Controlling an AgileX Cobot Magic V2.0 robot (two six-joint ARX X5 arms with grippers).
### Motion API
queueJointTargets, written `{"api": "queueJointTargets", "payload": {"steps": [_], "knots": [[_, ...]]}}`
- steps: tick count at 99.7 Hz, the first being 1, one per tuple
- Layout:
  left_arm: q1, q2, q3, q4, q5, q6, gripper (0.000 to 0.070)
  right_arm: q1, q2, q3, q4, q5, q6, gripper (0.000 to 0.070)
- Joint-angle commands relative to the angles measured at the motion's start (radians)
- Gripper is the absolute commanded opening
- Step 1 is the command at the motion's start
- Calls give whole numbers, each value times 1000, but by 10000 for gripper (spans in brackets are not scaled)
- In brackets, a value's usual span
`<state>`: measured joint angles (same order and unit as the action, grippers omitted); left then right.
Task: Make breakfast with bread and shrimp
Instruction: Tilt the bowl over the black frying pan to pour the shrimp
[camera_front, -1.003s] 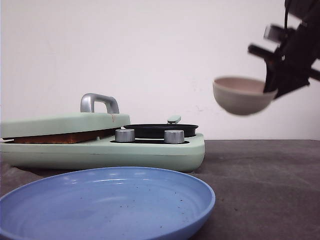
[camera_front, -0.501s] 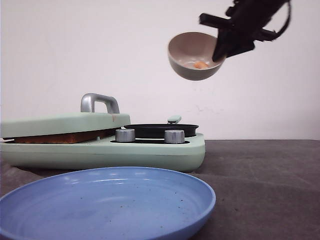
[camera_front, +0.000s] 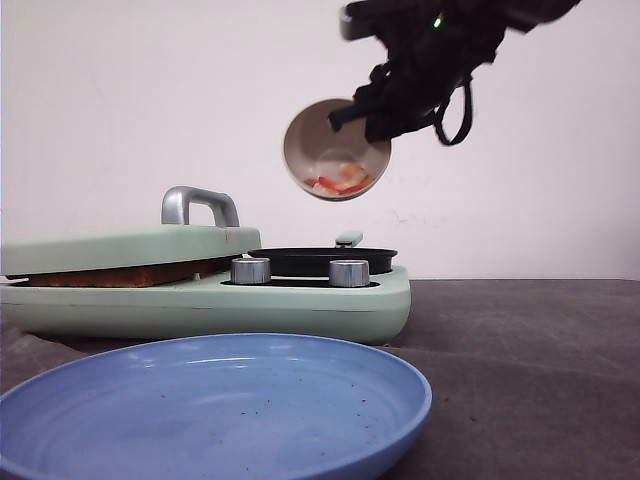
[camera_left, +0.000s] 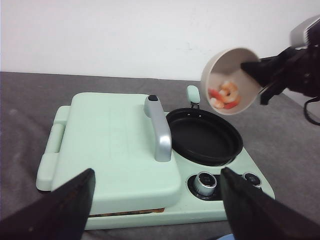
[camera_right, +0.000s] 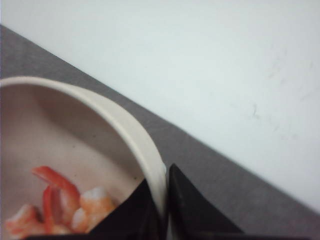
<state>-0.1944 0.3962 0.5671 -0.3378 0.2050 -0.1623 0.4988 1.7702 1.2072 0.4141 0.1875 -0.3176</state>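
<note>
- Nearest to us in the front view sits a blue plate (camera_front: 215, 405) on the dark grey counter (camera_front: 520, 370), its surface dotted with a few dark specks.
- Behind the plate stands a pale green breakfast maker (camera_front: 205, 285), its hinged lid (camera_left: 117, 145) lowered but slightly ajar on the left half, a silver handle (camera_front: 198, 205) on top.
- Under that lid we see a brown crust edge of the bread (camera_front: 125, 275), pressed between lid and base; a sliver of it also shows at the front in the left wrist view.
- On the front of the machine's right half we see two silver knobs (camera_front: 299, 271), and behind them a round black pan (camera_left: 204, 136) set into the base.
- Our left claw (camera_left: 155, 210) hangs over the near side of the machine, its two dark fingers (camera_left: 55, 212) spread wide with nothing between them.
- Above the pan, in the air, our right claw (camera_front: 378, 110) pinches the rim of a beige bowl (camera_front: 335, 150), one finger inside the wall and one outside.
- The bowl is tipped steeply, its mouth turned toward the pan and the camera.
- Inside it, pink and orange shrimp (camera_right: 55, 207) lie gathered at the lowest part of the wall.
- Farthest back is a plain white wall (camera_front: 120, 100).
</note>
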Motion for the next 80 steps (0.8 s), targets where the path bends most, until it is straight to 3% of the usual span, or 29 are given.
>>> {"api": "queueJointTargets", "payload": {"steps": [1,26,42,52,80], "knots": [[-1,2,4,9,-3,21,435,14,23,18,68,57,-91,0],[-2,2,4,11,-2,28,434,57,26,18,148,183,-372,0],[-2,2,4,14,-2,43,434,86,27,18,185,213,-557,0],[-2,2,4,17,-2,47,434,96,27,18,200,219,-613,0],[-2,2,4,16,-2,49,434,108,37,18,331,334,-678,0]]}}
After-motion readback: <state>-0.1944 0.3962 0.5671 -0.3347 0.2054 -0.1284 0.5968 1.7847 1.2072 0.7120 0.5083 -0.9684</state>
